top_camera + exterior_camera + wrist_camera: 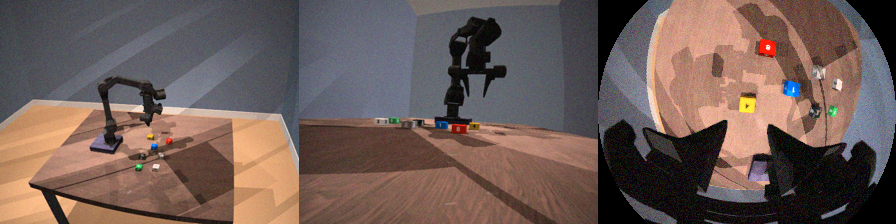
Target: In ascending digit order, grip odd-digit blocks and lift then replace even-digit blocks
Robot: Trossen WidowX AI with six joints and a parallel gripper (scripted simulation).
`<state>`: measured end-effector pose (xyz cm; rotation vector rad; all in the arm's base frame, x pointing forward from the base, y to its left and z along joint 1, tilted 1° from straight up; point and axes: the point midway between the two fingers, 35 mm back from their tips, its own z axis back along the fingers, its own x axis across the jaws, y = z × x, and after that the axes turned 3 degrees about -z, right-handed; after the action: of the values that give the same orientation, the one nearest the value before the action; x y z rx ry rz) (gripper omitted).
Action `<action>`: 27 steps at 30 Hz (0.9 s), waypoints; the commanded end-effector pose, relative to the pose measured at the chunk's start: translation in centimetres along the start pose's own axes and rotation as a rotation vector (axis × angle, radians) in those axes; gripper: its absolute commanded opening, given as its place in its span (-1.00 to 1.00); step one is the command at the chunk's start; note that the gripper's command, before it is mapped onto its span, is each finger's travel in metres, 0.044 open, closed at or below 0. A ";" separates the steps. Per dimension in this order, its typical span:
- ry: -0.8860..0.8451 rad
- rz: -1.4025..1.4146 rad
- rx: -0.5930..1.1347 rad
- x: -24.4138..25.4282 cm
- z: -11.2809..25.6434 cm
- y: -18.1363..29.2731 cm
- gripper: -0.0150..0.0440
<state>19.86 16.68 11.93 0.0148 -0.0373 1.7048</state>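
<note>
My gripper (148, 124) (476, 97) (747, 125) is open and empty, fingers pointing down, high above the table near the yellow block. The yellow block (150, 136) (474, 126) (747, 104) shows 4. The blue block (154, 146) (441, 125) (791, 88) shows 1. The red block (169, 141) (459, 129) (767, 48) shows 8. The white block (156, 167) (381, 121) (837, 84) shows 3. Digits on the green block (139, 167) (394, 120) (833, 111), grey block (160, 155) (408, 124) (818, 72) and black block (142, 156) (419, 122) (814, 110) are unclear. All rest on the table.
The arm's purple base (101, 146) (758, 171) stands on the table (105, 184), left of the blocks in the top view. The blue block lies between yellow, red, grey and black. Dark shadows cross the tabletop.
</note>
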 end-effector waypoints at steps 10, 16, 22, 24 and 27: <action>-0.004 0.001 -0.010 -0.3 2.0 0.0 -0.08; 0.001 0.038 -0.005 -6.0 1.9 -1.6 -0.08; 0.009 0.018 -0.010 -13.2 2.0 -2.4 -0.08; 0.012 0.012 -0.011 -15.6 2.1 -2.2 -0.08; 0.016 0.002 -0.012 -18.9 2.2 -1.5 -0.08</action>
<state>24.37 0.65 13.60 -0.0109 -0.0360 1.7087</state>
